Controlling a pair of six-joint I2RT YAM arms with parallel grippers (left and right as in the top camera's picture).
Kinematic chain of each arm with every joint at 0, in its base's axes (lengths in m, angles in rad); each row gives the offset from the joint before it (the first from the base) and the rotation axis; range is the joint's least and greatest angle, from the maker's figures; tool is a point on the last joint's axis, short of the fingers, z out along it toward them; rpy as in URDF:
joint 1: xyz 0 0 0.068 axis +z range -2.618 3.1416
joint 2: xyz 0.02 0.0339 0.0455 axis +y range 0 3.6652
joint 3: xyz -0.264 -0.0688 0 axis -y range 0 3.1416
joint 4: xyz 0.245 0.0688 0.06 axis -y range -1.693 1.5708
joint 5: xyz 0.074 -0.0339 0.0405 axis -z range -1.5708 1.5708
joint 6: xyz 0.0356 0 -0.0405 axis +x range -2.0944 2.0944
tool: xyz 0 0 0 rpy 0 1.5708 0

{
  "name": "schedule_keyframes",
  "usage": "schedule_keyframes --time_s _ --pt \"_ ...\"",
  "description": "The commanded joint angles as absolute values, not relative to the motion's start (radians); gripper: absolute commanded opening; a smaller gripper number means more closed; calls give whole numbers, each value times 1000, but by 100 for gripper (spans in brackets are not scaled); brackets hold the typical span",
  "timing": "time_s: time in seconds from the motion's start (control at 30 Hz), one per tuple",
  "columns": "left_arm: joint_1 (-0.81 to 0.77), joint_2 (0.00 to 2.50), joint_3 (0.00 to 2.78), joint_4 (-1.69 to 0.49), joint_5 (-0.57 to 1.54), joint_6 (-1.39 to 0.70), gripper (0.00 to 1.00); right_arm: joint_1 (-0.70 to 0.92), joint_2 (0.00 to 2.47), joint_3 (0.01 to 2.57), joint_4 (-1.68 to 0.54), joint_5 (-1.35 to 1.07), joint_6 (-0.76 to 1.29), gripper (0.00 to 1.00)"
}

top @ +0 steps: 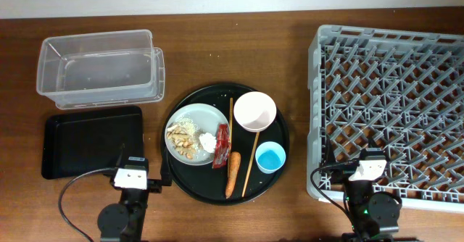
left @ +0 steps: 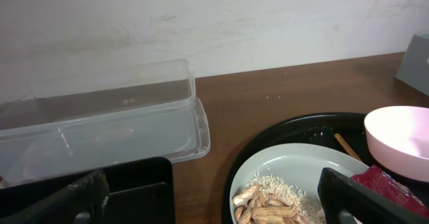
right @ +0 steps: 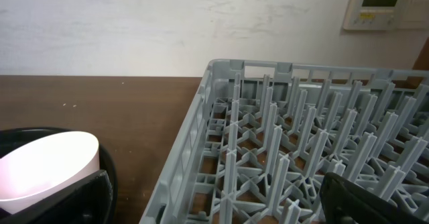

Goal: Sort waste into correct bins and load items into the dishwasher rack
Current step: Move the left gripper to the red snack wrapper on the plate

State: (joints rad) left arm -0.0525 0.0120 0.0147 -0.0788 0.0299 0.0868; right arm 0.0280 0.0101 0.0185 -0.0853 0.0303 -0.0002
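Note:
A round black tray point(top: 277, 171) holds a pale grey plate point(top: 190, 119) with beige food scraps point(top: 181, 138) and a white tissue point(top: 208, 141). Beside it lie a red wrapper point(top: 221, 145), an orange carrot point(top: 233, 174), two chopsticks point(top: 250, 162), a white-pink bowl point(top: 254, 111) and a light blue cup point(top: 270, 157). The clear tub point(top: 100, 68) and the black rectangular tray point(top: 91, 140) stand at left. The grey rack point(top: 391, 104) is at right. My left gripper point(left: 214, 200) is open and empty, raised at the front, between black tray and plate point(left: 295, 170). My right gripper point(right: 221, 197) is open and empty over the rack's point(right: 281, 137) front left corner.
The bowl shows in the left wrist view point(left: 399, 133) and in the right wrist view point(right: 47, 167). The clear tub point(left: 100, 127) lies ahead of the left gripper. A white wall stands behind the table. Bare brown wood lies between round tray and rack.

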Motion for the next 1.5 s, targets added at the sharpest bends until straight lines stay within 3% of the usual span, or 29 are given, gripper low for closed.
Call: schedule_keyframes --time_s 0.0,1.1,1.47 --pt "-57 14 9 -80 45 100 99 33 9 10 -89 46 0 98" --pt "-56 21 9 -80 44 99 99 33 9 12 -91 30 17 98" --pt "-56 293 218 -164 38 -8 99 33 73 226 -331 3 20 98"
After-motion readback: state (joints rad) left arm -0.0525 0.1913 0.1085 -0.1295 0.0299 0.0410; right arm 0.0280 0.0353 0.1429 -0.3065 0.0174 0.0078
